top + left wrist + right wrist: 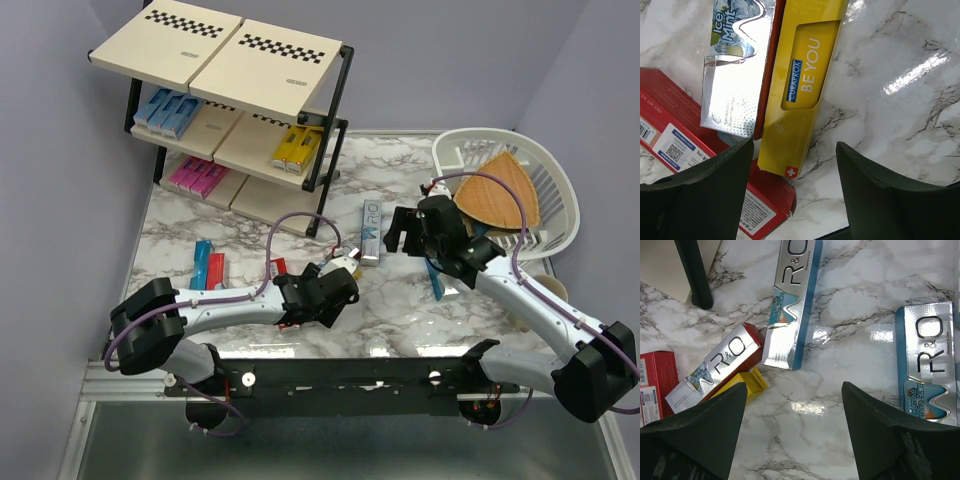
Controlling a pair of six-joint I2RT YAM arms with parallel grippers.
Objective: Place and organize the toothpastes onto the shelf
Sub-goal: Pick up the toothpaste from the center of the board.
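Observation:
The shelf (230, 60) stands at the back left, with blue (165, 110), yellow (295, 148) and pink (197, 178) toothpastes on its lower tiers. Loose toothpastes lie on the marble. My left gripper (338, 282) is low over a small pile of them. Its jaws (794, 145) stand open around the near end of a yellow box (800, 100). That box lies beside a silver box (735, 80) and over a red one (675, 135). My right gripper (794, 385) hangs open over bare marble between two silver-and-teal boxes (792, 300) (930, 365).
A white basket (555, 180) at the back right holds a wedge-shaped wooden board (500, 190). Blue and red boxes (205, 265) lie behind my left arm. A black shelf leg (695, 275) stands near the far silver box.

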